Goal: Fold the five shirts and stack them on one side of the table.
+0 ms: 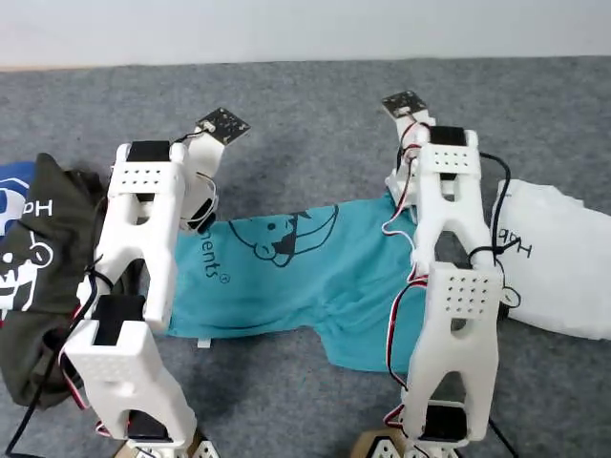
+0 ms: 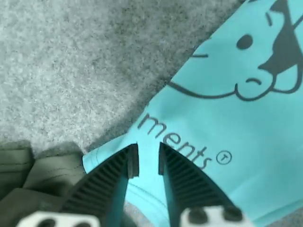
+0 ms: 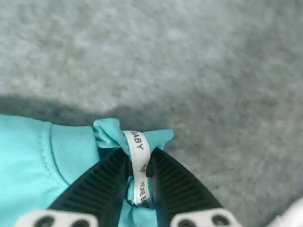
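Slippage looks the main risk: the right gripper (image 3: 139, 165) pinches little beyond the collar tag (image 3: 137, 147) of the teal shirt (image 1: 286, 277), the left gripper (image 2: 147, 161) nothing, with the cloth lying flat between them, so lifting could free the held end.

Spread shirt (image 1: 315, 277) mid table (image 1: 315, 105); shirt pile (image 1: 43, 258) to its L, lone shirt (image 1: 558, 267) R.

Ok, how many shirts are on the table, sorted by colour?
Teal printed fabric shirt: 1
White printed fabric shirt: 1
Dark olive printed fabric shirt: 1
Blue fabric shirt, partly under the olive one: 1
Total: 4 visible
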Tool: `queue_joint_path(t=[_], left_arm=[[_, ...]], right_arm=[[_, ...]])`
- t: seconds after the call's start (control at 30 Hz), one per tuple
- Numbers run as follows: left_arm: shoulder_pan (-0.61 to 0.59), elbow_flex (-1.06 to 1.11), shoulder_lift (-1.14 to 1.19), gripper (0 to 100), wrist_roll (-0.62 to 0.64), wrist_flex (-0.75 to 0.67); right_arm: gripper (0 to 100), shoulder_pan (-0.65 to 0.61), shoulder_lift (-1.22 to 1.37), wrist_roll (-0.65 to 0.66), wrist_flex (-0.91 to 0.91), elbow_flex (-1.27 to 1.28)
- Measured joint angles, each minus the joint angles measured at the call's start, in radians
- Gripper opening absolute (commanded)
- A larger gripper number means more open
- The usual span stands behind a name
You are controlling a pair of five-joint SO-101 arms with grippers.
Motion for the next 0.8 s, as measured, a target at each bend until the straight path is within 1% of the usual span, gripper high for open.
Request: queue_joint_path(t=[0.13,0.17,0.3,0.37,0.43,0.63,0.8], left_arm=[[0.000,-0.052,0.000,7,0.000,0.026],[0.000,-0.071,0.000,8,0.000,0.038],[0.000,-0.149,0.000,8,0.000,0.086],[0.000,-0.184,0.000,11,0.000,0.112],[0.000,-0.212,0.000,14,0.000,0.144],[0.011,-0.275,0.000,15,0.000,0.235],[0.092,-0.281,0.000,15,0.000,0.299]], right_arm=[[2.0,0.006,0.037,0.002,0.138,-0.114],[3.6,0.006,0.040,0.014,0.170,-0.137],[16.8,-0.028,0.040,0.055,0.304,-0.219],[23.9,-0.048,0.040,0.052,0.315,-0.242],[27.5,-0.052,0.038,0.037,0.315,-0.249],[27.4,-0.064,-0.101,0.031,0.315,-0.241],[27.4,-0.063,-0.308,0.031,0.315,-0.104]])
